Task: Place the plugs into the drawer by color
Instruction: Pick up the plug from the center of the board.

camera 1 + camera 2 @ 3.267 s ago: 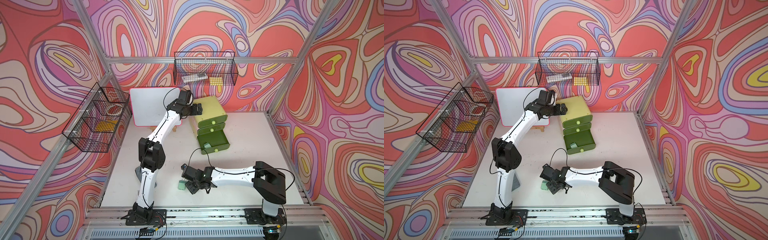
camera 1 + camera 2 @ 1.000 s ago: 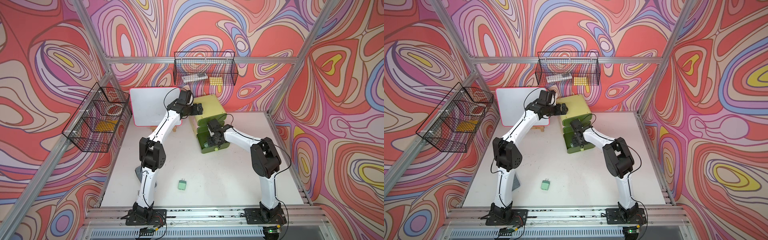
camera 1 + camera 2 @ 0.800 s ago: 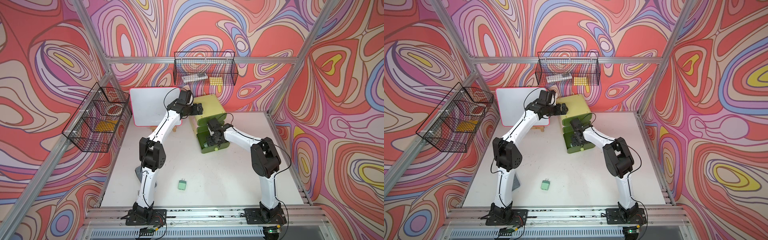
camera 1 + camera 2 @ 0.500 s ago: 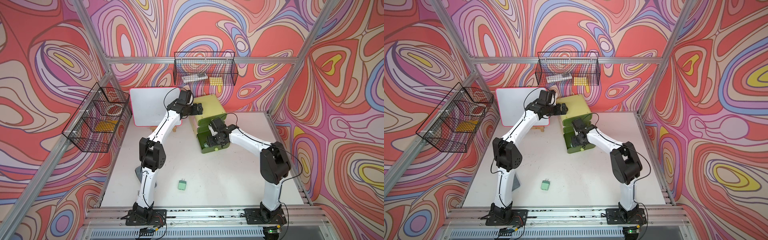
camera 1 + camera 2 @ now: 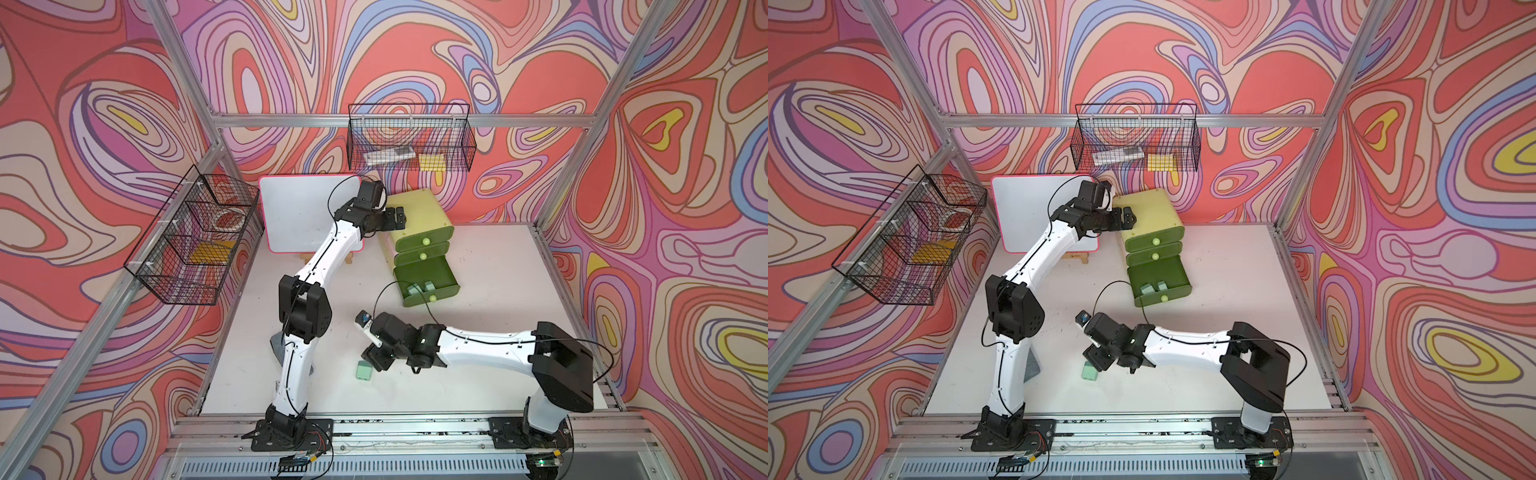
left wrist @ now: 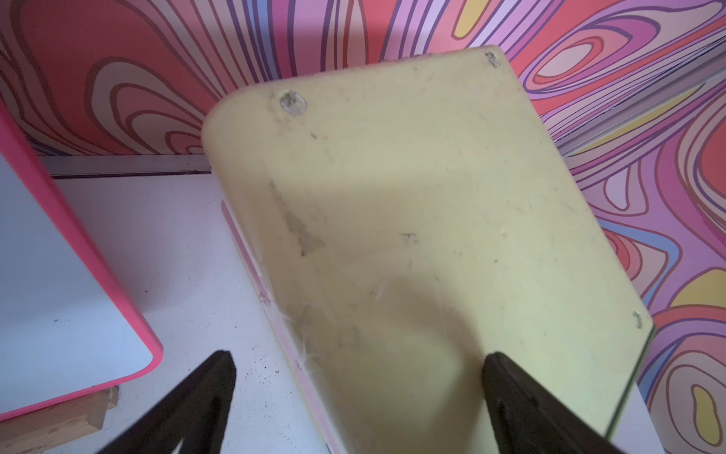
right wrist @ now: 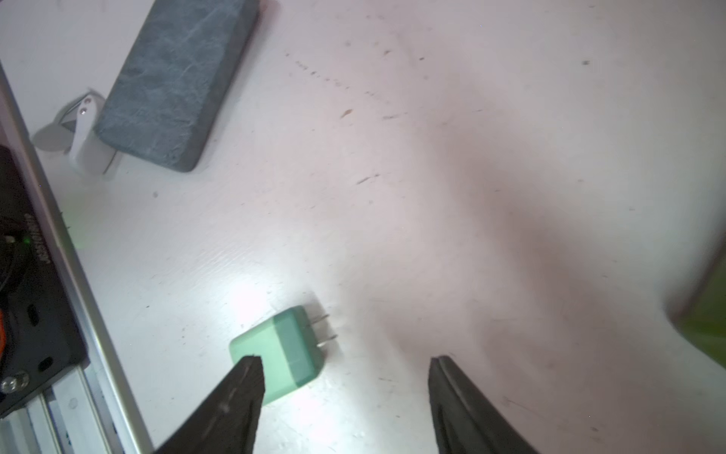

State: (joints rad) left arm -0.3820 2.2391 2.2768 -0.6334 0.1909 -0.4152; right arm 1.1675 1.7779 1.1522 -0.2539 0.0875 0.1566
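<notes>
— Right gripper [image 7: 345, 359]?
— Jaws well apart, holding nothing. The mint plug [image 7: 283, 350] lies on the table [image 7: 432, 157] just beside one finger, with the front rail [image 7: 94, 314] near beyond it and bare table ahead.
— Left gripper [image 6: 359, 355]?
— Wide open and empty, straddling a top edge of the drawer [image 6: 393, 196]; whether it touches is unclear.

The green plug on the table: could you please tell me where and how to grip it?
Grip the plug across its flat body sides, coming from above. It lies flat on the table, prongs level and sticking out one end, so stay clear of that end. The open right hand likely needs centring over it.
</notes>
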